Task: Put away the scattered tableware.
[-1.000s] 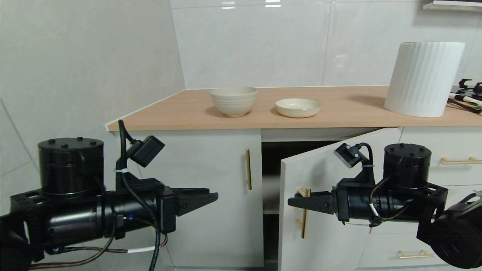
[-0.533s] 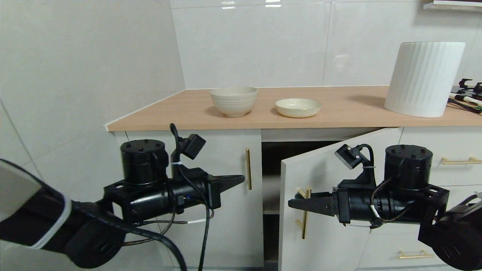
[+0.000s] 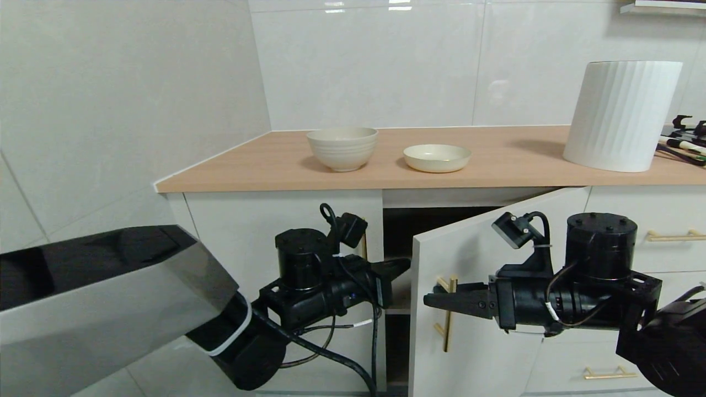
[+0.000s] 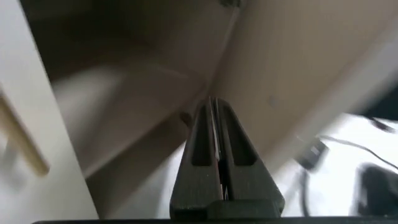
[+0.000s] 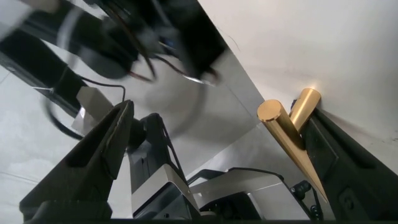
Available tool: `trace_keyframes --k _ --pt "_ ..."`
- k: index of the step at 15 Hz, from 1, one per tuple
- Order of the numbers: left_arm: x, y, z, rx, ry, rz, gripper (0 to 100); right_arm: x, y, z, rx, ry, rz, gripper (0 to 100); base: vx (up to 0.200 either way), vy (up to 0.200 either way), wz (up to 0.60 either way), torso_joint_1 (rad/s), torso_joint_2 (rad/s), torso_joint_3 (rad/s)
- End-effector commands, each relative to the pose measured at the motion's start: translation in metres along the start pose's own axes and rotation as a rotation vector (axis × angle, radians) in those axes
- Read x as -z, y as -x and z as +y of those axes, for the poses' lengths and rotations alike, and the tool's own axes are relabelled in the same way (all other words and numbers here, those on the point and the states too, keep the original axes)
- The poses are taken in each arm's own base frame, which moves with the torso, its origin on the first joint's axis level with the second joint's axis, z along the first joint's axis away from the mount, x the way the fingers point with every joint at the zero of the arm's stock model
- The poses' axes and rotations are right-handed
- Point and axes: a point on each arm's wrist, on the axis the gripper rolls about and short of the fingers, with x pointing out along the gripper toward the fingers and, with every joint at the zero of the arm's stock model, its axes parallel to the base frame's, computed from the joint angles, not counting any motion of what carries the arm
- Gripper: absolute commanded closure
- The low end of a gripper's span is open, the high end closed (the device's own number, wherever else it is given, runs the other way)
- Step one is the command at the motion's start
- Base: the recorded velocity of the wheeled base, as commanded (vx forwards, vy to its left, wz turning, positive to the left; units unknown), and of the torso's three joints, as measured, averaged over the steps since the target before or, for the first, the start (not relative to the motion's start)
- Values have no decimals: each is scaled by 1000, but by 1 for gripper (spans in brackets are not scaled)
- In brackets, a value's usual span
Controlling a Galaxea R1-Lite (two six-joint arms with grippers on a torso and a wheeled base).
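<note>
Low and left of centre, left gripper (image 3: pixel 404 264), fingers (image 4: pixel 200 134) pressed flat together with nothing between, tip at the edge of the dark cabinet opening (image 3: pixel 398 231), just beside the free edge of the open right door. Inside that opening, pale shelf (image 4: pixel 118 99), close ahead of the shut tip. Up on the wooden counter (image 3: pixel 259 165), toward its left part, ribbed cream bowl (image 3: pixel 342 148), upright. Just right of it and apart from it, shallow cream dish (image 3: pixel 437 157), also upright, both near the front edge. Below the dish, right cabinet door (image 3: pixel 469 242) swung open toward the near side, with a gold bar handle (image 3: pixel 445 317) near its free edge. Across that handle, right gripper (image 3: pixel 426 300), fingers (image 5: pixel 102 155) spread wide, gold handle (image 5: pixel 291 118) between them and close against one; touching or not, cannot tell. Farther right on the counter, tall white ribbed container (image 3: pixel 623 116), well apart from the dish. At the far right edge, a few dark utensils (image 3: pixel 684 144) on the counter. Below these, drawer fronts with gold handles (image 3: pixel 675 236).
</note>
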Motion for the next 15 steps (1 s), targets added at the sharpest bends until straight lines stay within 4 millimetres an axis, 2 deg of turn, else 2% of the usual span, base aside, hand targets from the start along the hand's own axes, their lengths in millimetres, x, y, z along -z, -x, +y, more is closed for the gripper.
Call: trace_keyframes --k 1,10,15 --pt "20 -14 1 0 12 29 100 -1 1 2 -1 5 -5 0 0 0 0 0 0 0" --pt "23 -18 -23 65 16 32 100 -2 12 -7 50 106 -25 0 0 0 0 0 0 0" --pt "18 -17 -31 83 22 20 100 0 36 -20 142 83 -63 0 0 0 0 0 0 0"
